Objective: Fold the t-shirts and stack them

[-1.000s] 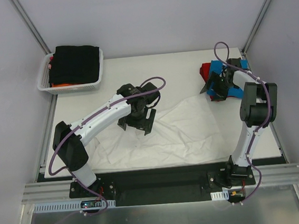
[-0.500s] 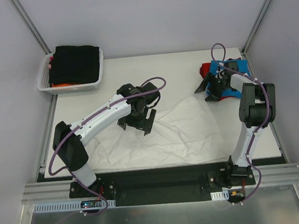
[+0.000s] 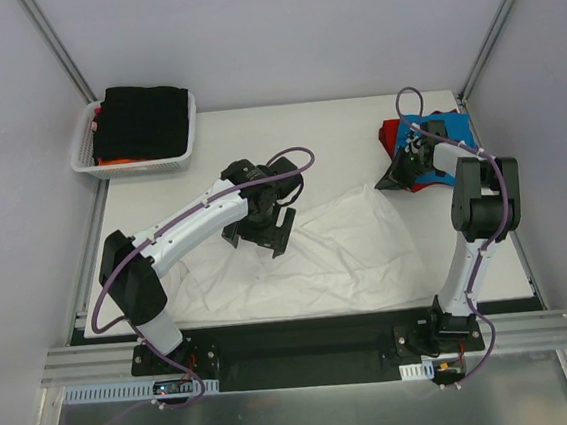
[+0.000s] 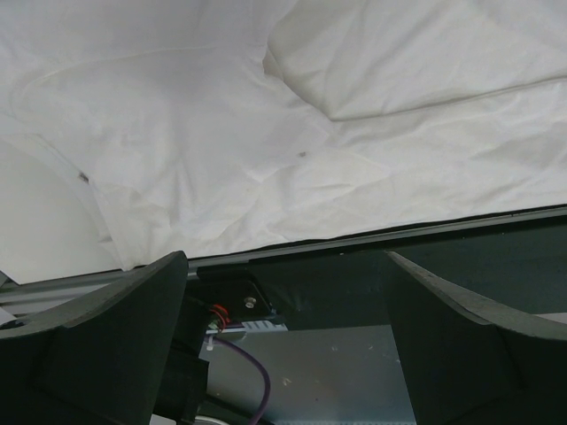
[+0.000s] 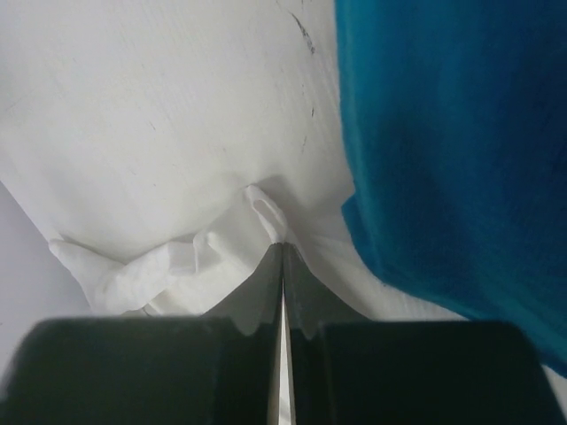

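Observation:
The large white t-shirt [image 3: 338,252] lies crumpled across the near half of the table. My left gripper [image 3: 263,237] hovers open over its left part, and in the left wrist view the white cloth [image 4: 266,133] spreads beyond the wide-apart fingers [image 4: 106,336], with nothing between them. My right gripper [image 3: 393,179] is shut on a pinched fold of the white t-shirt [image 5: 168,266] at its far right corner, the tips [image 5: 283,252] meeting on the cloth. A blue t-shirt [image 3: 449,134] [image 5: 452,133] lies on a red one [image 3: 389,134] just beyond.
A white lattice basket [image 3: 81,157] stands at the far left corner, holding a folded black t-shirt [image 3: 144,115] on top of an orange one [image 3: 123,161]. The black rail [image 4: 372,239] marks the table's near edge.
My right gripper has slid from over the blue and red shirts down to the white t-shirt's far right corner and shut on it. The left arm has stayed in place.

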{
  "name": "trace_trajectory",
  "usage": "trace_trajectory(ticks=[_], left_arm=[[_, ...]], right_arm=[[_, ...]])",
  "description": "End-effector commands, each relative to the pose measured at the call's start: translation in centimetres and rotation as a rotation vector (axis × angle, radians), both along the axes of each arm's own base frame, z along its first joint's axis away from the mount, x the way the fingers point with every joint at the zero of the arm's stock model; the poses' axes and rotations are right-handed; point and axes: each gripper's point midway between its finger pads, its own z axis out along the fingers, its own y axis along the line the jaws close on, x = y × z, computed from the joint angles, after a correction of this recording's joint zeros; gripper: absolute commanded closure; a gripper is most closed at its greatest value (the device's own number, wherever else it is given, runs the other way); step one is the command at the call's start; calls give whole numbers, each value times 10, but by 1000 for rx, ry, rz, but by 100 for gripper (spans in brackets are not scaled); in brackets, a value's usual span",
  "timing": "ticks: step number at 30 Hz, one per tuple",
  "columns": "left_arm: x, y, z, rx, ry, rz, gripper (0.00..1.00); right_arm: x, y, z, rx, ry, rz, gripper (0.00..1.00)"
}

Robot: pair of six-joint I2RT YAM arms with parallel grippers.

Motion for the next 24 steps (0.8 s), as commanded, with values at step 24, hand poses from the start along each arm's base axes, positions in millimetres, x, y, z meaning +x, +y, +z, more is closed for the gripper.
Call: trace_trajectory(ticks=[24], left_arm=[[1, -20, 5, -72, -12, -10, 9]], right_arm=[[-60, -8, 90, -99, -127, 33, 99]])
